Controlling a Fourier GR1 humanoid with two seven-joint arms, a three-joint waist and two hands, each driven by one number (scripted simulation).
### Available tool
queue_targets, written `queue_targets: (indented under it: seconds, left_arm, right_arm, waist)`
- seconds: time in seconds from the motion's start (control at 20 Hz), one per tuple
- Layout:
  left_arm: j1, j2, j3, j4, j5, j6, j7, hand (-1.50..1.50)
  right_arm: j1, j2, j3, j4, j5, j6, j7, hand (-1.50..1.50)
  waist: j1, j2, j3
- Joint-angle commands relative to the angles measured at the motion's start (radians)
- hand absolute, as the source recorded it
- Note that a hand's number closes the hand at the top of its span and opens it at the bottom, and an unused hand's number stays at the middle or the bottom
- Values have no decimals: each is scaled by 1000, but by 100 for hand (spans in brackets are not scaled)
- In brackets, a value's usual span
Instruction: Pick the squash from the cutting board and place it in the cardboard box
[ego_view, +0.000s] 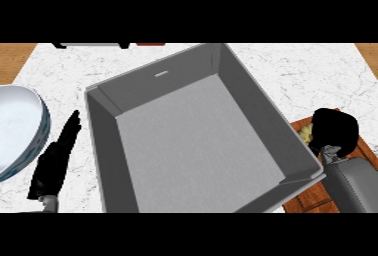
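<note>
At the right edge of the frame the right hand (336, 131) sits low over the squash (305, 133), its black fingers (332, 150) curled down across it so that only a pale yellow sliver shows at the hand's left side. Whether the curl has actually closed on the squash cannot be told from here; the hand hides the contact. The squash lies on the wooden cutting board (314, 197), just beside the right wall of the cardboard box (244, 90), which looks grey and fills the middle of the frame, open at the top.

The squash is probably stiff, smooth-skinned and moderately heavy, so it could slip; taking it across its thickest part, fingers wrapped well under, seems safest. It must then rise over the box wall and travel left.

The left hand (55, 157) rests at the lower left of the frame, fingers straight. A white bowl (18, 125) lies at the left edge on the marble bench (310, 75).
</note>
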Motion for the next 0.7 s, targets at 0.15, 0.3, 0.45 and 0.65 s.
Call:
queue_targets:
  seconds: [0.15,0.3,0.45,0.65]
  left_arm:
    - [-32,-3,49,63,12,19,5,0]
    - [-7,8,45,35,26,-18,-12,0]
    - [-17,-23,3,-7,-31,14,23,0]
    - [-2,-45,-15,-25,-36,12,46,0]
  right_arm:
    - [259,109,127,-415,-60,-114,-69,150]
    - [442,56,136,-564,-36,-192,-88,150]
    - [484,6,122,-682,16,-173,-73,150]
    - [583,-4,121,-900,8,-153,-52,150]
  waist:
    - [-58,-12,0]
    - [-31,-5,1]
    - [-13,-1,1]
    - [-15,-1,1]
